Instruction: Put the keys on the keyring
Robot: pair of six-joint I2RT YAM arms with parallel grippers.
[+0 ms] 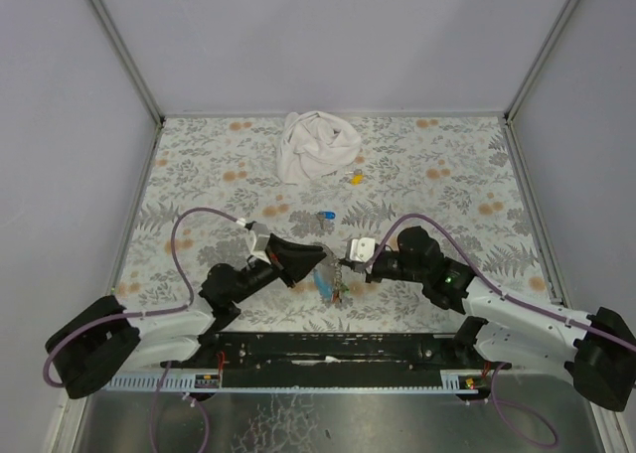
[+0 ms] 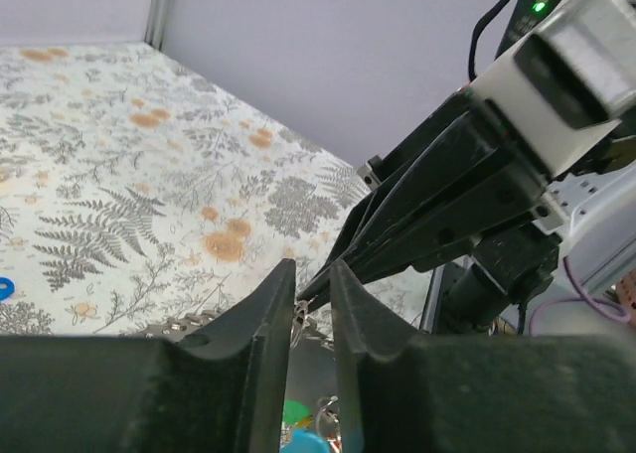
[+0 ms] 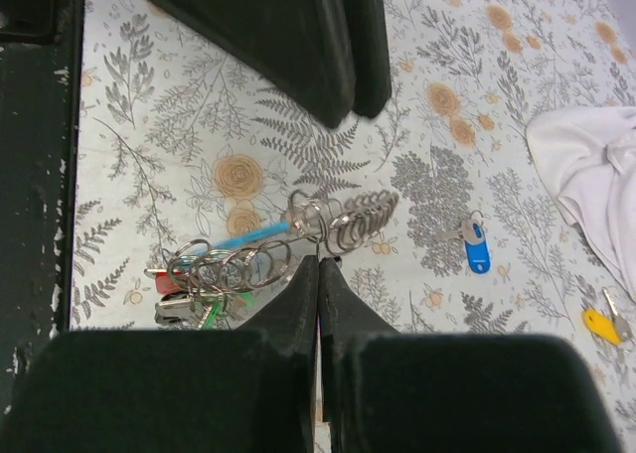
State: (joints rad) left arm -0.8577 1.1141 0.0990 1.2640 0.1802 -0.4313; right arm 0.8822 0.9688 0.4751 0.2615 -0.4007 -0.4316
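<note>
**Two grippers meet at the keyring; two keys lie loose**

Two arms converge at the near middle of the table. At left, the left gripper hovers with its fingers a narrow slit apart. Nothing can be seen held between them. Just beside it is the keyring, a bunch of wire rings with a blue strap. A green cap shows in the bunch, so some keys seem already threaded. At right, the right gripper is clenched, its tips pressed together on the bunch, and it appears to pinch a ring wire. Beyond the bunch, well apart from both arms, the blue key lies flat on the table. A yellow key lies farther off.

Step in hand, by judgement: steadying the ring. The next move calls for the left gripper to work at the bunch again.
</note>
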